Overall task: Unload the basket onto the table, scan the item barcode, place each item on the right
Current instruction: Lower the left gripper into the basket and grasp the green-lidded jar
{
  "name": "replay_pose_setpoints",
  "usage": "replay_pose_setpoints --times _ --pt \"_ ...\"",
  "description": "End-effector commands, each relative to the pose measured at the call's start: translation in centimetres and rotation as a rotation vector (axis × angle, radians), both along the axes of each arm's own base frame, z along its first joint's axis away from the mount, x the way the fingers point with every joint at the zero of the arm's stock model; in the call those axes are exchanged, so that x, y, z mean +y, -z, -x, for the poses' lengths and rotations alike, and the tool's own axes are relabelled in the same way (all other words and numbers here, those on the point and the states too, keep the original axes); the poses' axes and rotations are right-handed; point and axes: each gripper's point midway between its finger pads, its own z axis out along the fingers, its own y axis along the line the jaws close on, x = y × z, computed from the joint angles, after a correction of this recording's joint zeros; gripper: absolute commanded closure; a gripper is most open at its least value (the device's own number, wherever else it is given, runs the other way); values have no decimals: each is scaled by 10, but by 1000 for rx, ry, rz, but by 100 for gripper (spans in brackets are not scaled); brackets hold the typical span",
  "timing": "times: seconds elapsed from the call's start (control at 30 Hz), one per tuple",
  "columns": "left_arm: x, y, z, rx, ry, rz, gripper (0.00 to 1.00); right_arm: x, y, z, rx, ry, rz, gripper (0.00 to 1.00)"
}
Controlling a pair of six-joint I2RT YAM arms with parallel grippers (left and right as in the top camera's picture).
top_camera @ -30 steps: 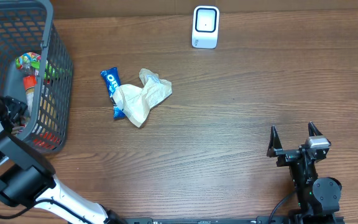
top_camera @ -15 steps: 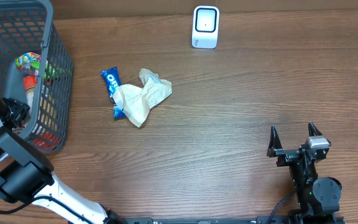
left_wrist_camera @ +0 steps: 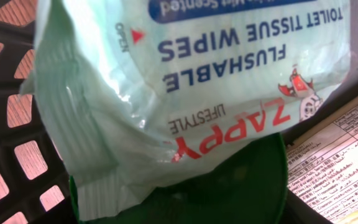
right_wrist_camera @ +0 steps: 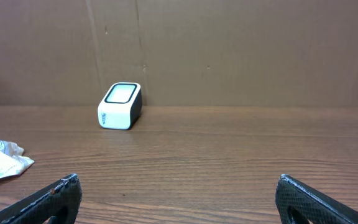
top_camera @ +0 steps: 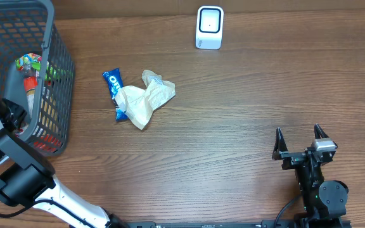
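Though the left gripper has barely shifted inside the dark wire basket, a pale green plastic wipes pack lies right before its fingers. I cannot tell whether they hold it, so pickup seems underway. The right gripper stands spread.

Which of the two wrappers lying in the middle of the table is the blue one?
The Oreo packet, on the side nearer the basket. It is blue with white letters, while the crumpled paper bag overlapping it is plain beige.
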Motion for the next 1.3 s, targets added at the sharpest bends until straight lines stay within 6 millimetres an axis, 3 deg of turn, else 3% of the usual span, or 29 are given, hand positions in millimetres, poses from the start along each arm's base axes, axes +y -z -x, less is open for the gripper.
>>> replay_pose_setpoints --times 0.0,0.3,0.57,1.0,1.27 --pt "-15 5 -20 0 92 20 45 -1 3 0 0 7 7 0" --pt "-52 -8 -65 -9 255 -26 45 -1 3 0 0 7 7 0" --pt "-73 -47 -96 -69 325 -65 45 -1 3 0 0 7 7 0" --pt "-85 -113 -107 -144 354 -78 46 -1 3 0 0 7 7 0" --pt "-92 -180 -110 -240 371 -146 46 -1 3 0 0 7 7 0"
